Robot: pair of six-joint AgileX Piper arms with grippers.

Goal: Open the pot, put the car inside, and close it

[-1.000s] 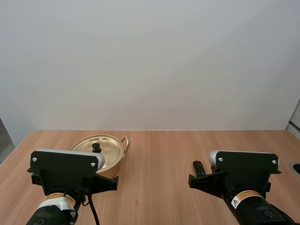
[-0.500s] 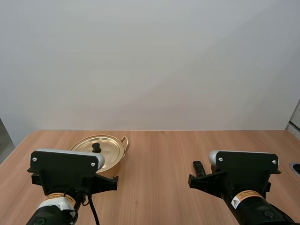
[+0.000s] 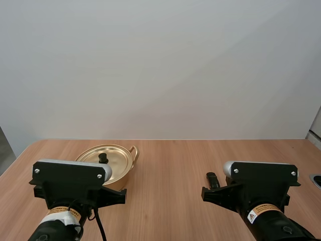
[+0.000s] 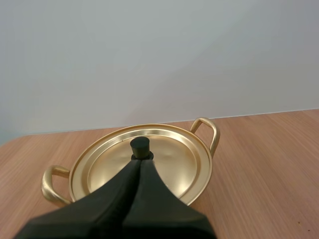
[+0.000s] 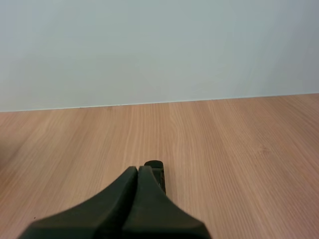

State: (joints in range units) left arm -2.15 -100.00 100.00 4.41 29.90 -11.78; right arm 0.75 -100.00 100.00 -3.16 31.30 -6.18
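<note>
Left gripper [image 4: 140, 162]: fingers together, one dark wedge, nothing between them. The tip sits just short of the black knob [image 4: 140, 148] on the lid [image 4: 172, 159]; can't tell whether it touches.

The gold pot [image 3: 123, 176] is on the left side of the wooden tabletop [image 3: 170, 160], right in front of the left arm. The lid is on and seated flat, with the knob upright at its centre. The pot has two loop handles: one [image 4: 208, 132] on the far right side of the rim, one [image 4: 52, 180] on the near left.

Right gripper [image 5: 138, 170]: fingers also together, holding nothing, low over bare wood.

A small black object [image 5: 156, 172] lies on the tabletop just beyond the right fingertips and slightly to their right; the wedge hides part of it. In the high view it [image 3: 212, 179] shows just ahead of the right arm, well apart from the pot. Can't make out its shape well enough to confirm it's the car.

Both arms are on the near side of the tabletop, left one at the pot, right one at the black object.
</note>
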